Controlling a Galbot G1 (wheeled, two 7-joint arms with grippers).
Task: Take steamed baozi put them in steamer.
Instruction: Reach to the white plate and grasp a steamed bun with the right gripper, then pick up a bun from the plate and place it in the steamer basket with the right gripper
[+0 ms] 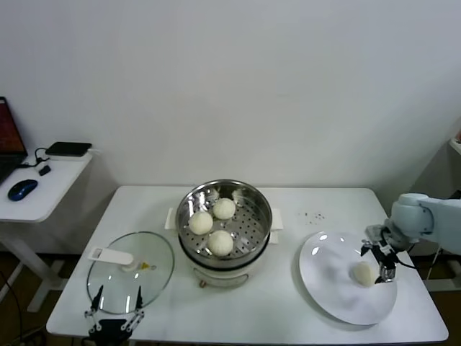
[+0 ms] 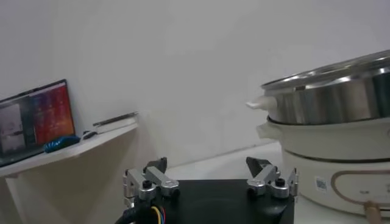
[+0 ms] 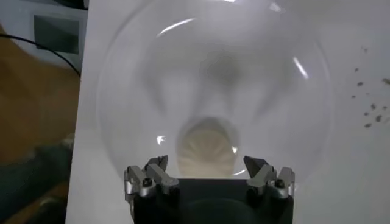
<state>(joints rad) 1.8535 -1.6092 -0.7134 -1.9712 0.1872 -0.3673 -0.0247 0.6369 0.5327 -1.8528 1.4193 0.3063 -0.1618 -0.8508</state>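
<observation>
Three steamed baozi (image 1: pixel 214 223) sit in the steamer (image 1: pixel 256 225) at the table's centre; a fourth baozi (image 1: pixel 362 274), round with no evident long axis, lies on the white plate (image 1: pixel 328 277) near the right edge. The right gripper (image 1: pixel 382 264) hangs over it, fingers spread and empty. The left gripper (image 1: pixel 114 315) waits released at the front-left corner.

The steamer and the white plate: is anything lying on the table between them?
In the head view, only bare tabletop separates the steamer from the plate, apart from a few tiny dark specks farther back.

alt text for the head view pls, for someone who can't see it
The right gripper hangs open over the last baozi on a white plate; three baozi already sit in the steamer mid-table. The left gripper waits open by a glass lid.
</observation>
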